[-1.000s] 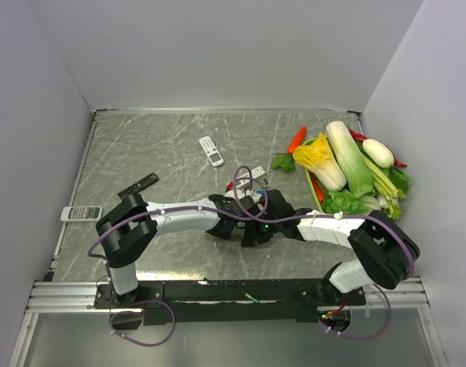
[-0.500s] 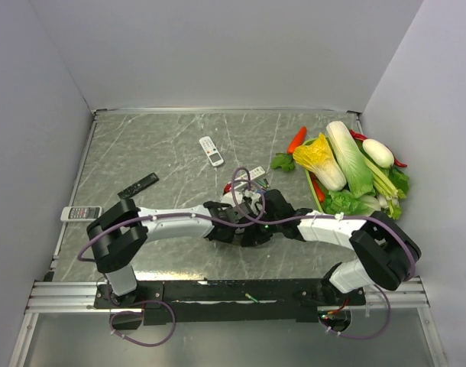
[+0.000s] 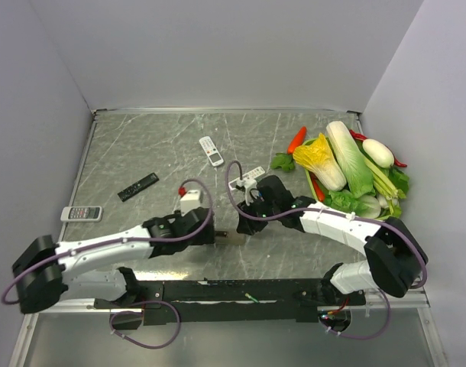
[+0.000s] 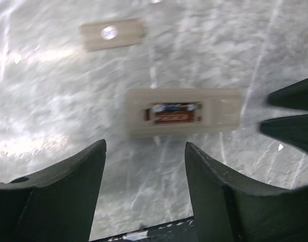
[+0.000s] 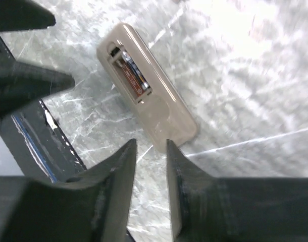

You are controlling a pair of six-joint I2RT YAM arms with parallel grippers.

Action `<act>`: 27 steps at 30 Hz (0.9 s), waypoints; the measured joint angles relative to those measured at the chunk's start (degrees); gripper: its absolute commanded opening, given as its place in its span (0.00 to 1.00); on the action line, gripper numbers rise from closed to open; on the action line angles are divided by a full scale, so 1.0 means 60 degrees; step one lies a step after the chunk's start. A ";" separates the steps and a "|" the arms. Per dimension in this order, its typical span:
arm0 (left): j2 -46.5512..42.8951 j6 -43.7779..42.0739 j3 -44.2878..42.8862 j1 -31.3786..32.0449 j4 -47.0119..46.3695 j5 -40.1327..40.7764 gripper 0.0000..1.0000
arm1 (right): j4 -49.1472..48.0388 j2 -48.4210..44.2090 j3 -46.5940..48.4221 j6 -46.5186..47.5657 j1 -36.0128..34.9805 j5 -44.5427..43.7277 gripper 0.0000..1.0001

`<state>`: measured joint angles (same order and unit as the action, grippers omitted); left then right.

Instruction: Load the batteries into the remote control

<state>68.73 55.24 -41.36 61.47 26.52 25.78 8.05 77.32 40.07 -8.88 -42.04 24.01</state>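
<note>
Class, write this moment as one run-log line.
left claw: open, empty; right claw: open, empty; remote control: back up; batteries: in bay; cover: off

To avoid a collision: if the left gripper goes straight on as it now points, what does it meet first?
Most likely the remote control, lying back up with its bay open, straight ahead of the left gripper; depth is uncertain.
</note>
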 measured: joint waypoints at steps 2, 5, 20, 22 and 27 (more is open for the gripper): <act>-0.0699 0.0270 0.0685 -0.0175 -0.0178 -0.0051 0.67 | 0.0375 0.0073 0.0492 0.0565 -0.0047 -0.0004 0.49; -0.1792 0.0776 0.1763 -0.0423 -0.0408 -0.0127 0.67 | 0.0812 0.0463 0.1373 0.1494 -0.0208 -0.0025 0.50; -0.5231 0.2375 0.4652 -0.1035 -0.1453 -0.0488 0.69 | 0.2885 0.4375 0.4612 0.4495 -0.1541 -0.0331 0.50; -0.5173 0.2379 0.4652 -0.1053 -0.1596 -0.0506 0.69 | 0.3089 0.4543 0.4688 0.4648 -0.1647 -0.0339 0.50; -0.4732 0.2368 0.4652 -0.1071 -0.2109 -0.0594 0.69 | 0.3293 0.4758 0.4980 0.4816 -0.1752 -0.0415 0.48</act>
<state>40.34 69.45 -13.45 55.05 13.87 22.22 27.81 105.86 69.95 20.01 -52.56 21.52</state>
